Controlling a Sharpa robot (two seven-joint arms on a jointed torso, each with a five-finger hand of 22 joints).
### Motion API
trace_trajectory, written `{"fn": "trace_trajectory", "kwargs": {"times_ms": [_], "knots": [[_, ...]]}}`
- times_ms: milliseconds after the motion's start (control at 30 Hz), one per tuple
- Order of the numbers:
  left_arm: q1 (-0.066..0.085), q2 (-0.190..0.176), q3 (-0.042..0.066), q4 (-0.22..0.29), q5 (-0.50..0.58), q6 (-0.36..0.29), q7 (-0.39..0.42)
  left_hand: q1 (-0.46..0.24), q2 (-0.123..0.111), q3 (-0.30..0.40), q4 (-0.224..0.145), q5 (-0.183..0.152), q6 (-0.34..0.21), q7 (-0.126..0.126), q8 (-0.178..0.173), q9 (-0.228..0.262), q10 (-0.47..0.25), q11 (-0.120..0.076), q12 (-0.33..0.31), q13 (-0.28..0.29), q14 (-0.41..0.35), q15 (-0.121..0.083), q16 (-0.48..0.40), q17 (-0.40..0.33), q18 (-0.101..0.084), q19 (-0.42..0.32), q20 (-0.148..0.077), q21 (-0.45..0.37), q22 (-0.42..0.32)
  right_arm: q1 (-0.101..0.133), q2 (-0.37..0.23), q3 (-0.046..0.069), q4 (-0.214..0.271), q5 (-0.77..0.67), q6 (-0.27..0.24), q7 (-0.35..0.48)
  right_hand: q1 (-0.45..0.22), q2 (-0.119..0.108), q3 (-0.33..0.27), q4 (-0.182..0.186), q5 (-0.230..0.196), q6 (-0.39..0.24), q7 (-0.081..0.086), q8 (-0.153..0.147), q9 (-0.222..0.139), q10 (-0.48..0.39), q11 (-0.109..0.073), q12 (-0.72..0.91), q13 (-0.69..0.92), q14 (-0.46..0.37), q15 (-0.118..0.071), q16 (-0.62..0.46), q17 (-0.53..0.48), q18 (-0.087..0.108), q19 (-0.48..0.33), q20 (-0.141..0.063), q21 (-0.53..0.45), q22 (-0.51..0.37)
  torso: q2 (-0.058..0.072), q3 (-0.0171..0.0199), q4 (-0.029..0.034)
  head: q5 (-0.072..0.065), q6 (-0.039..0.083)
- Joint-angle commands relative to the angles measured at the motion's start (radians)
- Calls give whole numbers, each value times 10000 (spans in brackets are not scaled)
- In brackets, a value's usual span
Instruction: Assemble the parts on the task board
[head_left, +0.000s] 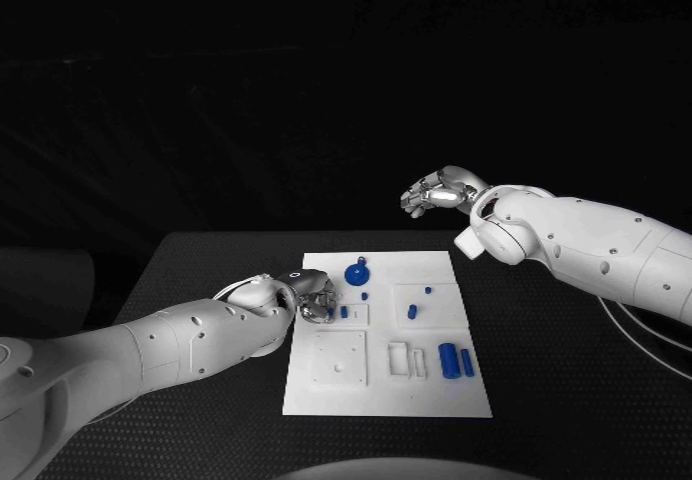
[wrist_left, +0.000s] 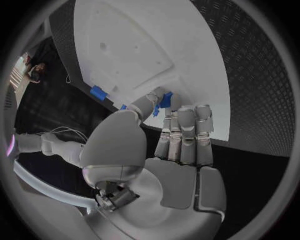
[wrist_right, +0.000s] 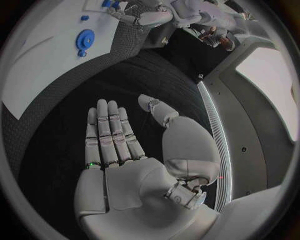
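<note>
The white task board (head_left: 332, 395) lies in the middle of the black table. My left hand (head_left: 299, 293) reaches over the board's left edge. In the left wrist view the left hand (wrist_left: 181, 145) pinches a small blue part (wrist_left: 165, 99) between thumb and fingertips, right at the board (wrist_left: 156, 45). The small blue part (head_left: 336, 313) sits beside a square recess. My right hand (head_left: 440, 190) hangs raised beyond the board's far right corner. In its own view the right hand (wrist_right: 115, 150) has straight fingers and holds nothing.
A round blue part (head_left: 358, 272) lies at the far middle of the board, with two small blue pieces (head_left: 413, 311) to its right. Two blue cylinders (head_left: 457, 361) lie near the right edge. A square white plate (head_left: 338, 360) and slots occupy the near half.
</note>
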Motion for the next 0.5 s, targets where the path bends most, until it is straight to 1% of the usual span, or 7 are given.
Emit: {"fn": "trace_trajectory", "kwargs": {"times_ms": [33,233,500], "knots": [[-89,-60,-58,-20,352,187,3,116,196,410,212,-142,84,28,58,30,141,10,-160,-324,50,24,-53,-8,159,64,-324,-30,60,-2,-6,5,7,0,102,75,60,7,-34,5,36,-59,-4,48,-17,56,3,-1,-17,-11,35,24,-18,-103,50,15,-41,151,-2,-5,3,5,5],[-88,-112,-58,-30,597,153,25,158,342,655,305,-151,47,47,34,33,183,19,-318,-298,45,37,-46,1,163,62,-322,-25,88,-2,-23,5,1,0,102,75,61,5,-34,3,39,-60,-5,49,-20,56,3,-2,-22,-13,35,23,-20,-103,50,14,-47,154,-1,-7,8,9,24],[-88,-146,-57,-3,889,221,46,225,345,815,245,-150,-19,77,-4,30,185,38,-461,-268,31,56,-38,13,172,48,-311,-19,116,-2,-19,5,3,0,112,75,67,1,-32,-2,45,-62,-5,50,-24,55,2,-2,-32,-17,35,23,-23,-102,50,12,-56,158,-4,-2,7,24,24]]}}
